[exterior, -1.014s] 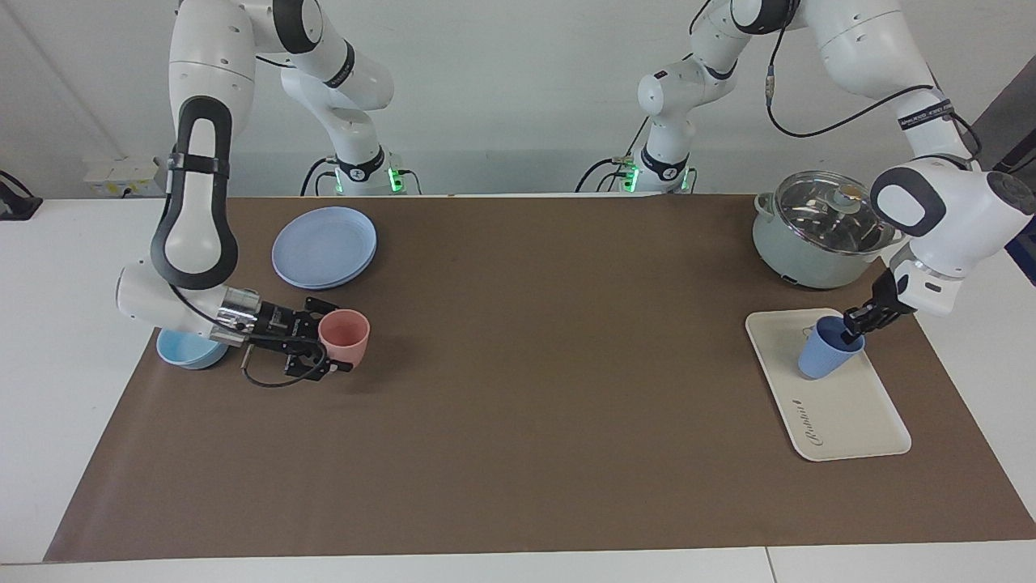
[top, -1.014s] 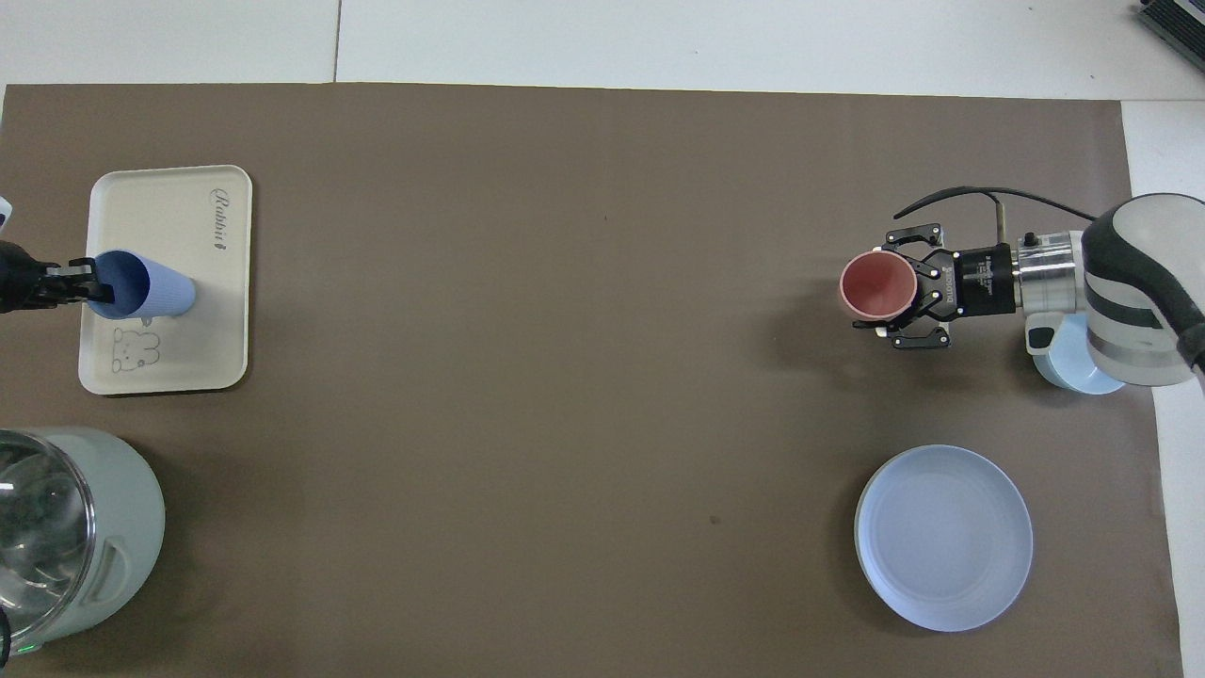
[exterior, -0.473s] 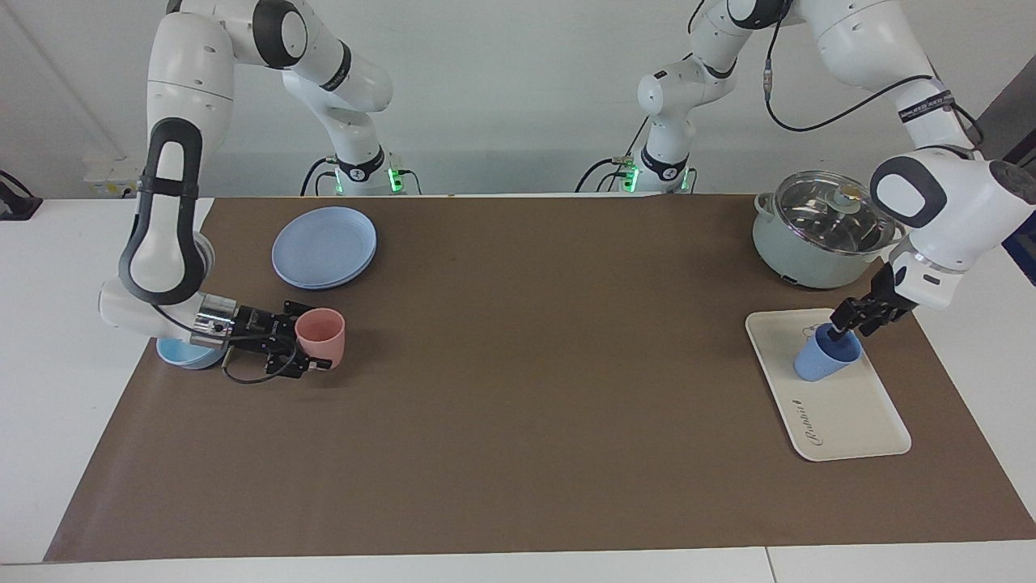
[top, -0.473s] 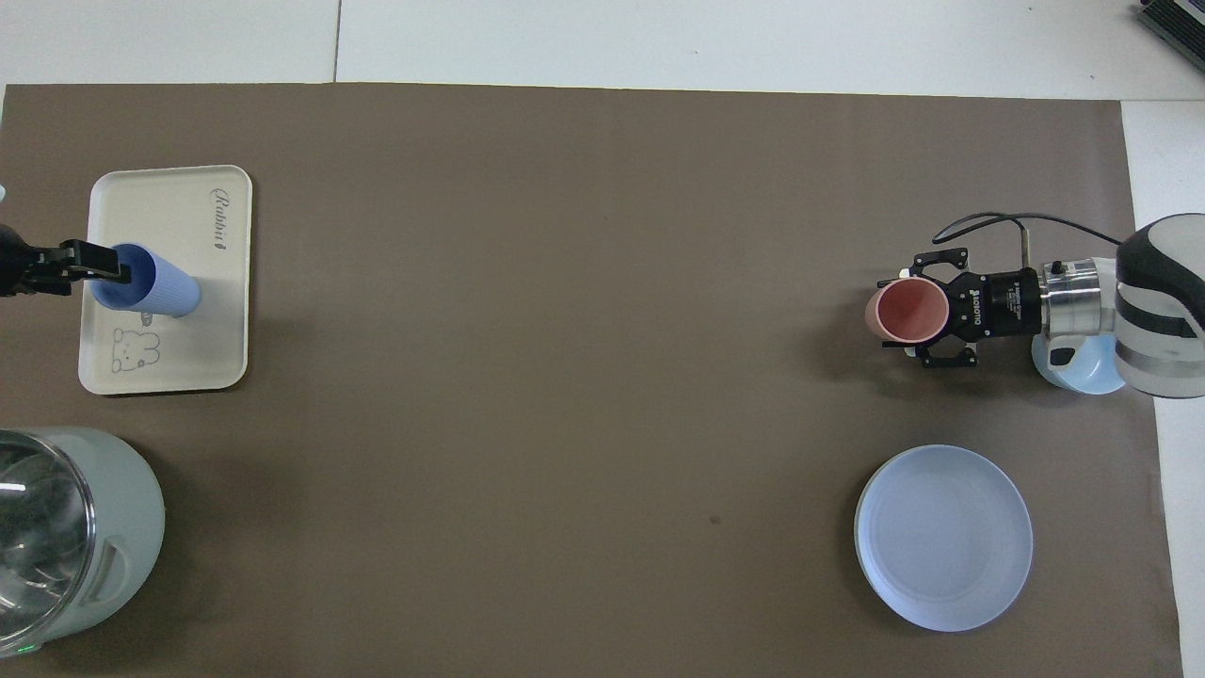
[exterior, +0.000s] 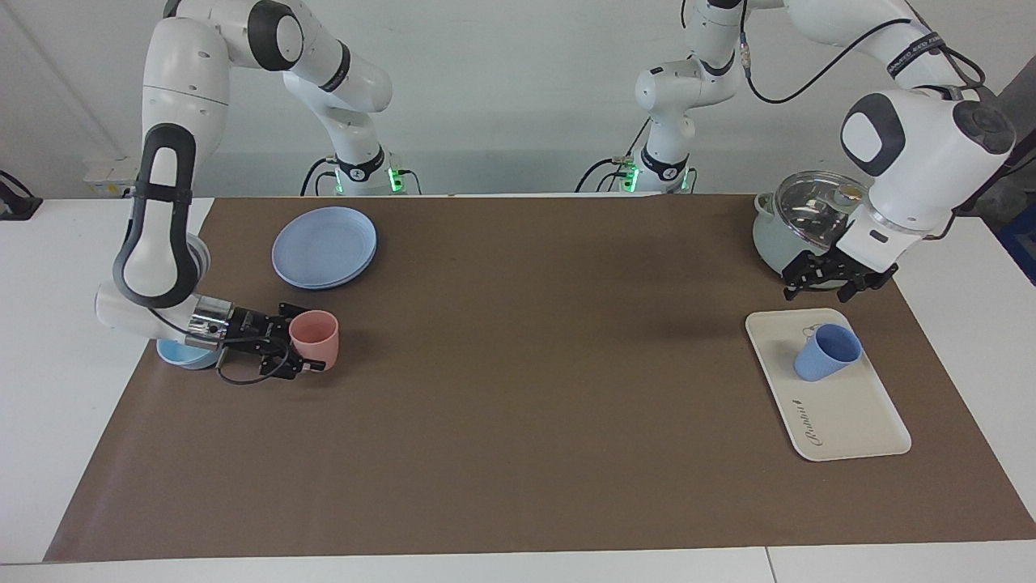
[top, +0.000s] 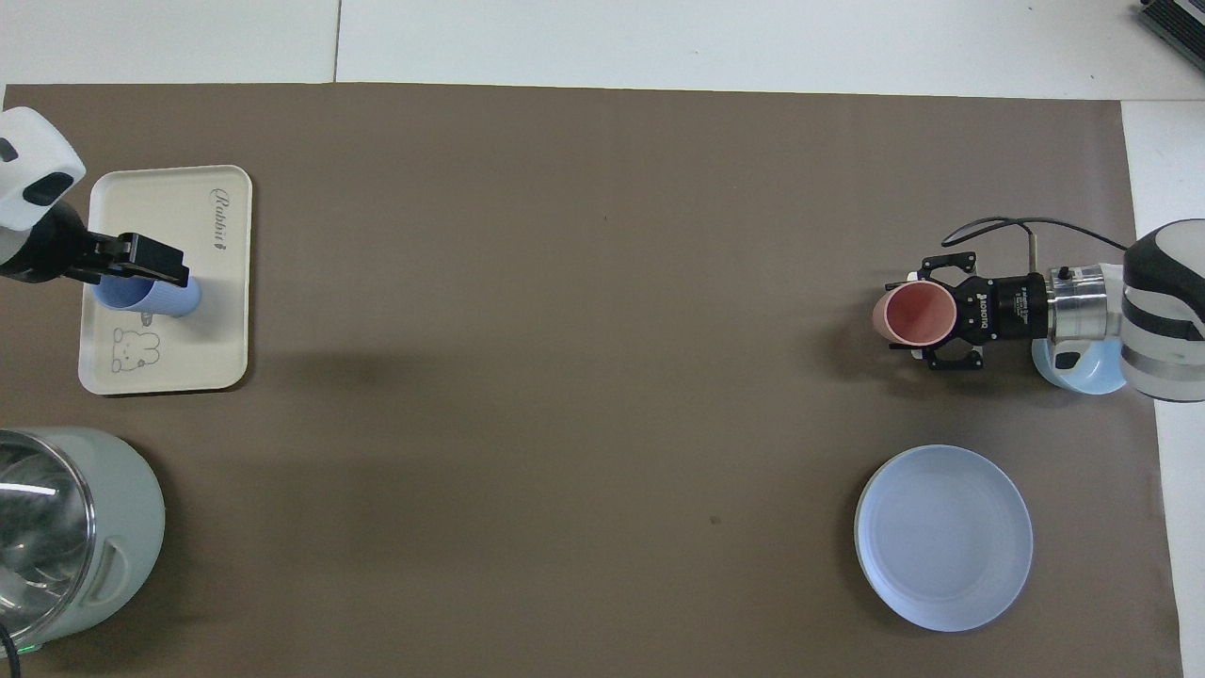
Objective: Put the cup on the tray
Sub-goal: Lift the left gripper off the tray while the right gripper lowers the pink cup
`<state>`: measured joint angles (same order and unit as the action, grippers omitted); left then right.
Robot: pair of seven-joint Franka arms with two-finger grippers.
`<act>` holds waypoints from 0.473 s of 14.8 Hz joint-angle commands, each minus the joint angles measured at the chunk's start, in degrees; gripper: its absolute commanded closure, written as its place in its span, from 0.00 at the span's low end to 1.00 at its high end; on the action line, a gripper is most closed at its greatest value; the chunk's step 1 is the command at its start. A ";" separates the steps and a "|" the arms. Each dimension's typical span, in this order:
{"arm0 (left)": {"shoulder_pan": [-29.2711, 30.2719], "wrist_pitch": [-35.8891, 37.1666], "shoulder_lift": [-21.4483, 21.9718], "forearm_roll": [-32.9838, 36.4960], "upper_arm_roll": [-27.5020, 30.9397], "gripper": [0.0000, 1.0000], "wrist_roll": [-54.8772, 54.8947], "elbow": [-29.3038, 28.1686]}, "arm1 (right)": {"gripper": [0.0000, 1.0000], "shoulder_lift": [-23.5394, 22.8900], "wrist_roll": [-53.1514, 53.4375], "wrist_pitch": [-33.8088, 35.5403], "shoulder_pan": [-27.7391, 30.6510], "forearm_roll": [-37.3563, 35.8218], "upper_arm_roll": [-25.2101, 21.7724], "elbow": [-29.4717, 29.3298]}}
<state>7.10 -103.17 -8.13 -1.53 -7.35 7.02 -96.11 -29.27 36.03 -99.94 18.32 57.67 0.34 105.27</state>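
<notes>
Facing view: cup (exterior: 827, 352) on tray (exterior: 850, 417), below left end effector (exterior: 835, 281).

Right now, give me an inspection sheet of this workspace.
Surface: brown mat on white table.
Job's things: blue cup stands on tray, released.
Clutter: plate, lidded pot, low bowl.
Grippers: left gripper raised over the tray near the cup, jaws open; right gripper shut on pink cup.
Cables: black cable along left arm.
Surroundings: white wall; dark gear and a blue item at the edges.
</notes>
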 commanded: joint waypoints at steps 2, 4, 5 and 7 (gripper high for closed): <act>-6.91 2.01 3.47 1.44 0.67 0.00 -7.09 -3.63 | 0.45 -0.52 -6.75 0.71 0.58 -1.24 0.54 -0.15; -8.77 2.10 4.87 1.44 0.58 0.00 -8.16 -5.40 | 0.14 -0.52 -10.00 0.45 0.58 -1.68 0.45 -0.24; -8.69 2.10 5.23 0.83 0.49 0.00 -8.60 -5.23 | 0.12 -0.52 -10.19 0.36 0.75 -2.20 0.45 -0.24; -8.34 2.79 6.63 -0.84 0.58 0.00 -8.78 -4.44 | 0.06 -0.61 -10.01 0.01 0.67 -3.26 0.45 -0.33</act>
<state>-1.50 -101.29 -4.81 -1.56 -7.52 -1.35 -99.09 -29.59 27.50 -99.95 18.32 56.10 0.36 105.28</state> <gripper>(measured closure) 0.000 0.123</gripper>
